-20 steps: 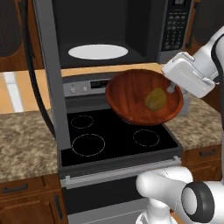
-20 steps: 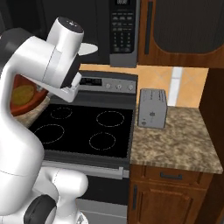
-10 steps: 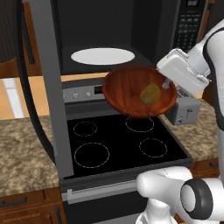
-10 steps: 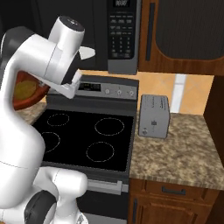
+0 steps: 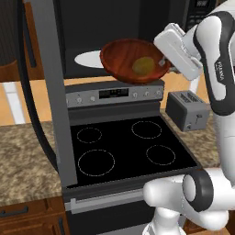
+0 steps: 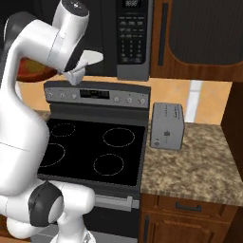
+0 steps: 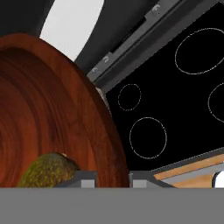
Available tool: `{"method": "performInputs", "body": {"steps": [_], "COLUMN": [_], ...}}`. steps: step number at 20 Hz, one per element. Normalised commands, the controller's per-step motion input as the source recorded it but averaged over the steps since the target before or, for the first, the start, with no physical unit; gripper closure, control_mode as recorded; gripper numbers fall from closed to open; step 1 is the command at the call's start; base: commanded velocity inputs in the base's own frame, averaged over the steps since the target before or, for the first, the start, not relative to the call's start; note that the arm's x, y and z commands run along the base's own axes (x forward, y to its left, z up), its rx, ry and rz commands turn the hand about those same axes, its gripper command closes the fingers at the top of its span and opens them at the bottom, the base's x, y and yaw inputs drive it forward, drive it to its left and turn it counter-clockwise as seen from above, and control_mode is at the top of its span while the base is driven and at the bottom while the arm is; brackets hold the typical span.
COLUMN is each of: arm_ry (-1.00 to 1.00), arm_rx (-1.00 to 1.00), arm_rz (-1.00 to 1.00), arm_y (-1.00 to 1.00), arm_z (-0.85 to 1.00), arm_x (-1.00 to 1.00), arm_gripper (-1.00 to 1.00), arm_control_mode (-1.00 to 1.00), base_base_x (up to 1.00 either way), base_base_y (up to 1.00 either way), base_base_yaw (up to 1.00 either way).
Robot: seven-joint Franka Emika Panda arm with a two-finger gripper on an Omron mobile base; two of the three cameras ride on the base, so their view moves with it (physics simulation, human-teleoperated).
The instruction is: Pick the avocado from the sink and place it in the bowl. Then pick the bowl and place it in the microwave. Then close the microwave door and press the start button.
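We see the microwave (image 5: 114, 36) standing open above the black stove (image 5: 124, 147), its white turntable plate (image 5: 89, 58) bare inside and the microwave door (image 5: 50, 87) swung out to the left with its dark bar handle toward us. In front of the opening, the bowl (image 5: 133, 61) hangs tilted in the air above the stove, its rim clamped by the gripper (image 5: 164, 60) at the right edge, which the hand view confirms with the wooden rim (image 7: 109, 144) running between the fingertips. A grey toaster (image 5: 187, 109) sits on the counter right of the stove, and smallest of all, the avocado (image 5: 143, 66) lies inside the bowl, near the gripped side.
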Motion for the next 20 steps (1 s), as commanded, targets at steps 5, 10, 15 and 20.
{"method": "performInputs", "body": {"steps": [5, 10, 15, 20], "arm_ry": [0.0, 0.02, 0.0, 0.0], "arm_rx": [0.07, 0.02, 0.01, 0.02], "arm_rz": [-0.62, -0.44, -0.25, -0.23], "arm_y": [0.46, 0.4, -0.02, -0.02], "arm_z": [-0.06, -0.16, -0.04, -0.07], "arm_x": [0.61, 0.98, 1.0, 0.99], "arm_gripper": [1.0, 1.0, 1.0, 1.0], "arm_control_mode": [-1.0, -1.0, -1.0, -1.0], "base_base_x": [0.0, 0.0, 0.0, 0.0], "base_base_y": [0.0, 0.0, 0.0, 0.0], "base_base_yaw": [0.0, 0.0, 0.0, 0.0]}}
